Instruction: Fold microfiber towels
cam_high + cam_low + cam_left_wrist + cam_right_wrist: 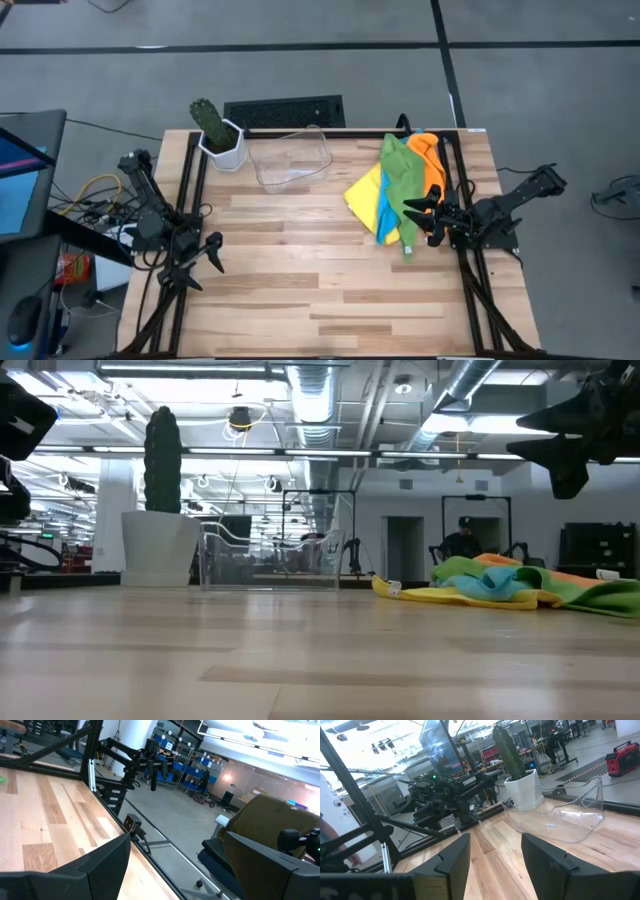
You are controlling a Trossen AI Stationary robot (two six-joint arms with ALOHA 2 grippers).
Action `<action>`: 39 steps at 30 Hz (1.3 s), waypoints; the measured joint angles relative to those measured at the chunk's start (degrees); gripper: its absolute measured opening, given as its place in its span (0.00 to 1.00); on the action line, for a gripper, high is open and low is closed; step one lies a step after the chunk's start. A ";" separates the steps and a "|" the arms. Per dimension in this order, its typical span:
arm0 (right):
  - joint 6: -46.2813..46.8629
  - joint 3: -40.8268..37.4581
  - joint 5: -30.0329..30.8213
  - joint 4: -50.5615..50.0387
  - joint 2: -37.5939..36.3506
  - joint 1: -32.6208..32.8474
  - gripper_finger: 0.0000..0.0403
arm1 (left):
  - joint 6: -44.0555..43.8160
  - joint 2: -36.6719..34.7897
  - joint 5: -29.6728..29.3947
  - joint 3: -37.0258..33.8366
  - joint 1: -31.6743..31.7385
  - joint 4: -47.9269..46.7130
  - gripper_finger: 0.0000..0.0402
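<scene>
While the four microfiber towels [398, 190] lie heaped together, unfolded, near the tabletop's [300, 270] right edge, green draped over yellow, light blue and orange, the right claw [418, 216] hovers above the heap's near end, fingers spread and empty. The left claw [205, 262] waits spread at the left edge. A clear plastic bin [291, 158] stands beside a potted cactus [215, 133].

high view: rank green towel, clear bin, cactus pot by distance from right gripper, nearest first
From the right gripper:
1. Green towel, right beside the gripper, atop the towel pile at the table's right.
2. Clear bin, back centre.
3. Cactus pot, back left corner.
</scene>
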 joint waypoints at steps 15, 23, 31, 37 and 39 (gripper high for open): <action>-0.01 0.00 0.00 0.00 0.01 0.00 0.50 | -0.02 0.01 0.01 0.00 0.00 0.04 0.78; -0.01 0.00 0.00 0.00 0.00 0.00 0.50 | -8.38 0.01 -4.38 0.00 -0.04 1.13 0.78; 0.00 0.01 0.00 0.01 0.00 -0.02 0.50 | -23.61 -0.01 -17.49 0.00 0.00 1.99 0.78; -0.01 0.00 0.00 0.01 0.00 -0.01 0.50 | -28.90 -0.01 -27.16 0.00 0.00 2.00 0.78; 0.00 0.00 0.00 0.00 0.00 0.00 0.50 | -31.25 -0.01 -29.70 0.00 0.00 2.00 0.78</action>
